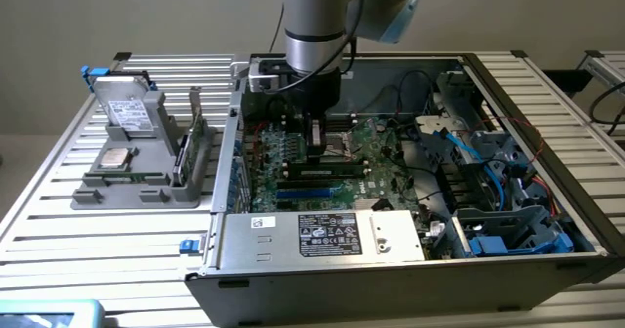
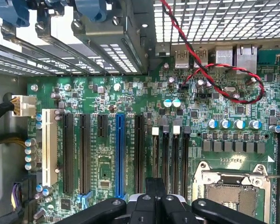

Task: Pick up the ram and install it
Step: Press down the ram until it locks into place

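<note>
One open grey desktop computer case point(image 1: 293, 284) holding one green motherboard point(image 2: 144, 93) with one blue expansion slot point(image 2: 120, 154) and several narrow memory slots point(image 2: 170, 158); one grey parts holder point(image 1: 146, 189) stands beside it on the exterior view's left. One arm reaches straight down into the case, its black gripper point(image 2: 155, 198) with fingers pressed together over the memory slots. One long green ram stick point(image 1: 327, 173) lies in the slots below the gripper; whether it is fully seated cannot be made out.
</note>
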`<state>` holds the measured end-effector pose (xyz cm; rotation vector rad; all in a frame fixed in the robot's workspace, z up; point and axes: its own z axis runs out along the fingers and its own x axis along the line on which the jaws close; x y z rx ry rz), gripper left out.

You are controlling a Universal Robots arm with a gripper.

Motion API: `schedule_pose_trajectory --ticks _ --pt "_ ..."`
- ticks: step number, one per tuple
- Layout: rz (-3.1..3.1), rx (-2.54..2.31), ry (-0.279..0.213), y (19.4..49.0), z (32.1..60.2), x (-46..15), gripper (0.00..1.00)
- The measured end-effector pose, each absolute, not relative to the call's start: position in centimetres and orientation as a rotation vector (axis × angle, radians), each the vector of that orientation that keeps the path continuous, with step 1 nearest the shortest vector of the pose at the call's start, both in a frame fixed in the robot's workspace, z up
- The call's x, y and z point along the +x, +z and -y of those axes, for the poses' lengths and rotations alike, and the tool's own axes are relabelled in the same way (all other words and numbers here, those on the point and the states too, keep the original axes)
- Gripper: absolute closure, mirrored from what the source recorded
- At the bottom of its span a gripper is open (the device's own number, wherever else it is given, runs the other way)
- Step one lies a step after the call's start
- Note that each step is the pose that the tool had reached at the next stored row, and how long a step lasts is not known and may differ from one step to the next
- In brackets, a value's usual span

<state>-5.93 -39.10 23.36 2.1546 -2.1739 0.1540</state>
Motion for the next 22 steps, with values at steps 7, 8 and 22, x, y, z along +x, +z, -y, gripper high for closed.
schedule_pose_trajectory --ticks 7,8,22 --pt "2.175 2.154 0.153 23.0 39.05 -5.94 0.89" --pt "2.175 2.154 0.153 22.96 39.04 -5.94 0.89" --pt "2.176 2.153 0.153 22.6 39.09 -5.94 0.89"
